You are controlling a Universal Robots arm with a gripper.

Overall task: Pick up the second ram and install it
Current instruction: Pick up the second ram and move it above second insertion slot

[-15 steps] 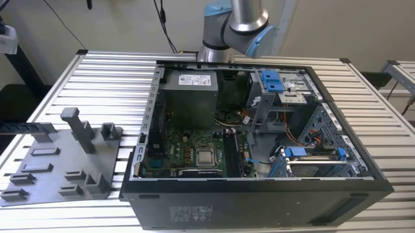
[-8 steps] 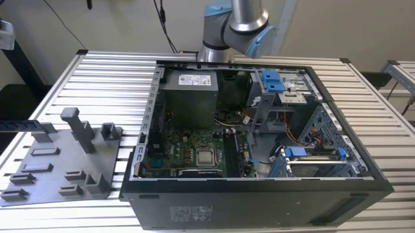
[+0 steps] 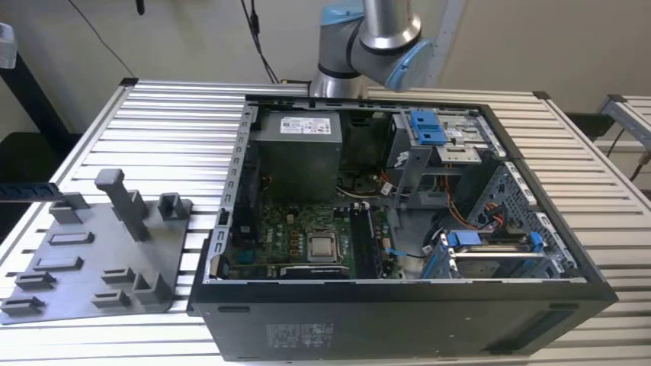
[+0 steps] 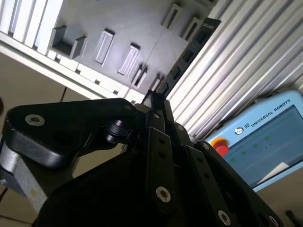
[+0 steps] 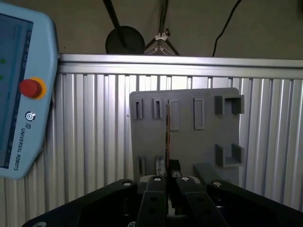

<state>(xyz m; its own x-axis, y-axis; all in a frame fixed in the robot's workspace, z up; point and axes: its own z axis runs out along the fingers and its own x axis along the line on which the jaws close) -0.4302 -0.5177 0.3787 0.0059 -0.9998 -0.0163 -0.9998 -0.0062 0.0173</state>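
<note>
Clamping the ram stick (image 5: 167,132) edge-on between the closed fingers (image 5: 154,191) of the gripper (image 5: 168,177), thin blue board jutting straight out past the tips in both wrist views. Held in the air over the grey tray (image 5: 189,146); showing in the exterior view as a dark blue bar at the exterior view's left edge, about ten o'clock from that tray. Lying flat on the slatted table (image 3: 152,107), at nine o'clock from the open computer case (image 3: 407,320), the same tray with its raised posts and shallow slots. Packed inside the case: a green circuit board (image 3: 295,244) with a silver processor (image 3: 323,246) at seven o'clock, a grey power supply (image 3: 295,149) at eleven, light-blue drive clips (image 3: 428,128) at one, orange and white cables (image 3: 478,217) at three. Standing apart from the tray in both wrist views, a pale blue control pendant (image 5: 19,94) with a red button.
</note>
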